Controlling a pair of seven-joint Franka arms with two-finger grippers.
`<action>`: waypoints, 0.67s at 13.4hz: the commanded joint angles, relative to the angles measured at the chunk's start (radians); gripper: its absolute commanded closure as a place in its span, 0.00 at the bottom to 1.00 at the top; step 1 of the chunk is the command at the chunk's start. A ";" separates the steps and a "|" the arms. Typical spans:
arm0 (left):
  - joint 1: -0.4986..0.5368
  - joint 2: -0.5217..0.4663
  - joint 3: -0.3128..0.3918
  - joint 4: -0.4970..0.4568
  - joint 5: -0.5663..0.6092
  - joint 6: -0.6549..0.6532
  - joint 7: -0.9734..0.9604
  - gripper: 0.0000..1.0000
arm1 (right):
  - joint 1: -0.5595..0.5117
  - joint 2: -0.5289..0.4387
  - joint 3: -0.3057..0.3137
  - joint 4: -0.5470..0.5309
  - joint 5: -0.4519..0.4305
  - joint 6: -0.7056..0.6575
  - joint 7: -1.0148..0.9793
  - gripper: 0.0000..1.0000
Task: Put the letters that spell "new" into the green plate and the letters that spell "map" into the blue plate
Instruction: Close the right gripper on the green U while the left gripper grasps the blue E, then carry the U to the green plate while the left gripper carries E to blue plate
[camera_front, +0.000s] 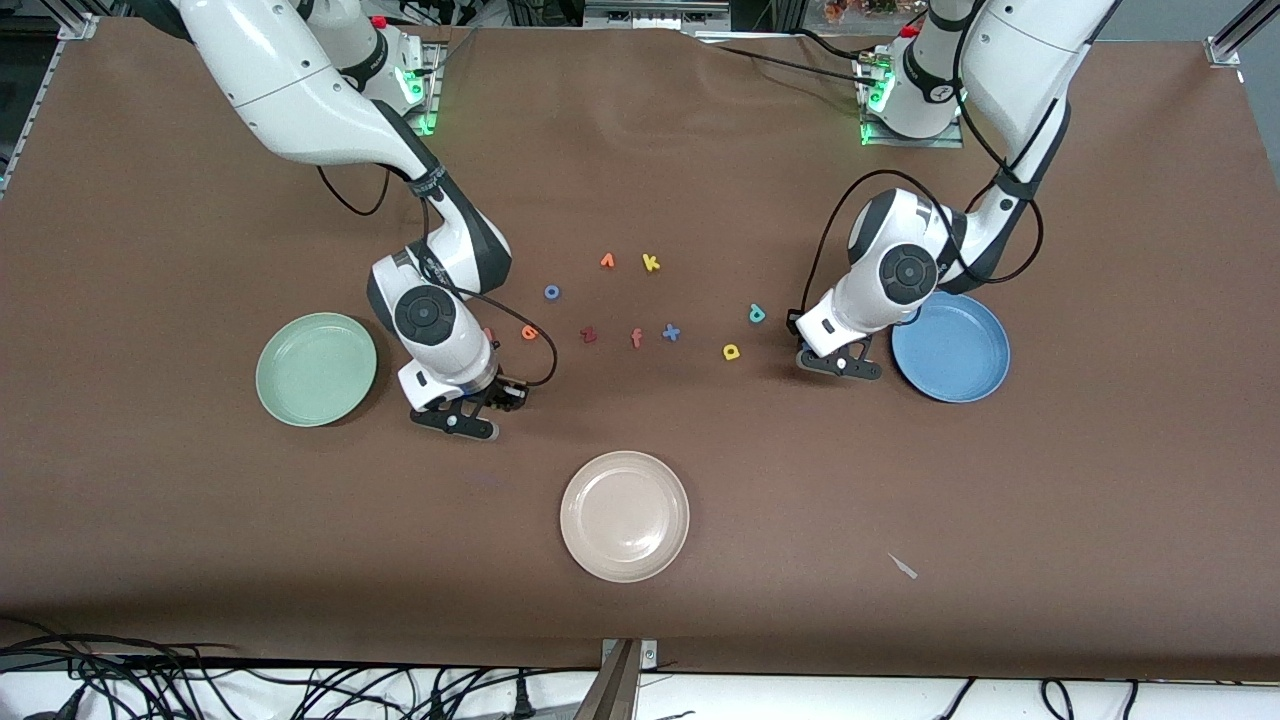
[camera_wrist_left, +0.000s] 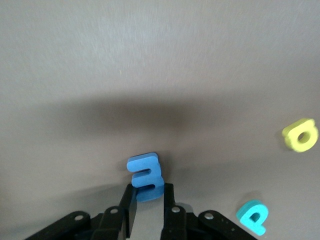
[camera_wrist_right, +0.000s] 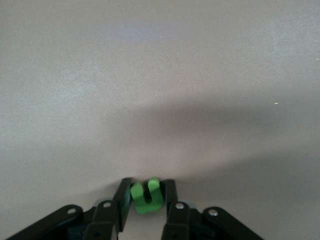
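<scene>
Beside the blue plate (camera_front: 950, 347), left gripper (camera_wrist_left: 149, 200) clamps "m" (camera_wrist_left: 145, 177) (right gripper (camera_wrist_right: 147, 200) pinches "n" (camera_wrist_right: 147, 195)).

R gripper (camera_wrist_right: 148, 196) low over brown table (camera_wrist_right: 160, 75); both black fingers (camera_wrist_right: 124, 192) pinched on green "n" (camera_wrist_right: 147, 195), one each side; letter's legs point at 12 o'clock; gripper shadow spreads on cloth toward 12-2 o'clock.

Two glossy white robot arms with dark grey joint bands and round black joint caps; thin black cables loop alongside each forearm. Green indicator lights glow at both bases. Matte black two-finger left gripper (camera_front: 838, 362) and right gripper (camera_front: 462, 415) carry silver screws.
</scene>
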 joint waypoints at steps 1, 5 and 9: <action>0.005 -0.041 0.005 0.050 0.025 -0.043 -0.024 1.00 | 0.008 0.025 0.000 0.021 -0.003 -0.002 -0.001 0.70; 0.040 -0.055 0.010 0.194 0.026 -0.272 -0.013 1.00 | 0.006 0.024 0.002 0.027 -0.002 -0.010 -0.004 0.76; 0.149 -0.067 0.010 0.307 0.026 -0.480 0.121 1.00 | -0.003 0.016 0.003 0.074 -0.002 -0.103 -0.009 0.77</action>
